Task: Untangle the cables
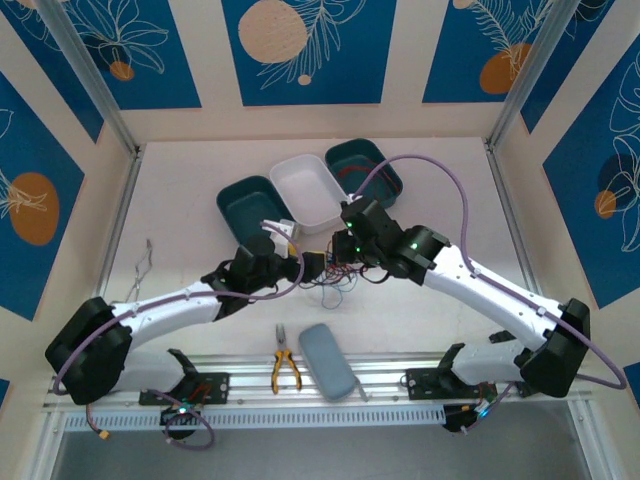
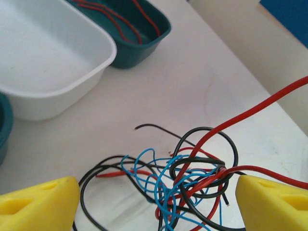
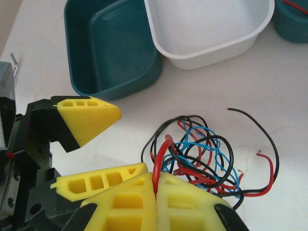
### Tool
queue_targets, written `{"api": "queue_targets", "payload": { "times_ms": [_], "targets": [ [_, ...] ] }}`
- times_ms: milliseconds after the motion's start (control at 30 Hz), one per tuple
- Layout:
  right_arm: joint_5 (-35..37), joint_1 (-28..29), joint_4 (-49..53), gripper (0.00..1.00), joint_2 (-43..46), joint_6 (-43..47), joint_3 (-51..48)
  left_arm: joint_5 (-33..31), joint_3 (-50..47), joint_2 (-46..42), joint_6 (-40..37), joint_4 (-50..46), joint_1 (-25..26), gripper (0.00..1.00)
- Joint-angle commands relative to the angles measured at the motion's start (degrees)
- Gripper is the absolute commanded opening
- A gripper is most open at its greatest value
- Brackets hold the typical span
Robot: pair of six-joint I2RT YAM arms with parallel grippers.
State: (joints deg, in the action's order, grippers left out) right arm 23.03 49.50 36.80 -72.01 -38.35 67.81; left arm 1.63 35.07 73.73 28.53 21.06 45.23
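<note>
Bare table [image 1: 190,180] lies open at the far left. The left gripper [image 2: 156,204] is released, its yellow fingers [image 2: 38,204] set wide either side of the cable tangle [image 2: 192,178] and cut off by the bottom edge. The tangle is black, blue and red loops knotted together. It sits mid-table, near the white tub [image 2: 62,98]. The right gripper [image 3: 156,192] is clenched on a red cable [image 3: 158,163] from the pile, with open table further right.
</note>
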Motion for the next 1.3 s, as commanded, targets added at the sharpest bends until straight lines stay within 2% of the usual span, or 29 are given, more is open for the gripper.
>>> {"api": "queue_targets", "payload": {
  "times_ms": [0,300,633,800,1000,1267],
  "targets": [
    [-0.5,0.2,-1.1,0.0,1.8,1.3,0.0,3.4,0.4,1.5,-1.4,4.1,-0.4,0.82],
    [-2.4,-0.6,-3.0,0.0,3.0,0.6,-1.7,6.8,2.3,6.5,-1.7,7.5,-0.5,0.72],
    [-4.6,-1.7,-3.7,0.0,3.6,0.0,-2.9,6.3,4.0,11.6,0.9,12.6,-0.4,0.73],
    [-4.9,-1.9,-3.8,0.0,3.9,0.3,-2.4,6.5,5.3,15.1,1.9,11.8,-0.3,0.71],
    [-4.7,-2.4,-3.5,0.0,4.3,0.6,-2.0,7.9,6.2,19.1,2.6,9.5,-0.3,0.63],
    [-3.1,-3.5,-2.1,0.0,5.8,1.7,-0.9,9.5,5.4,21.4,3.7,10.0,-0.3,0.62]
  ]
}}
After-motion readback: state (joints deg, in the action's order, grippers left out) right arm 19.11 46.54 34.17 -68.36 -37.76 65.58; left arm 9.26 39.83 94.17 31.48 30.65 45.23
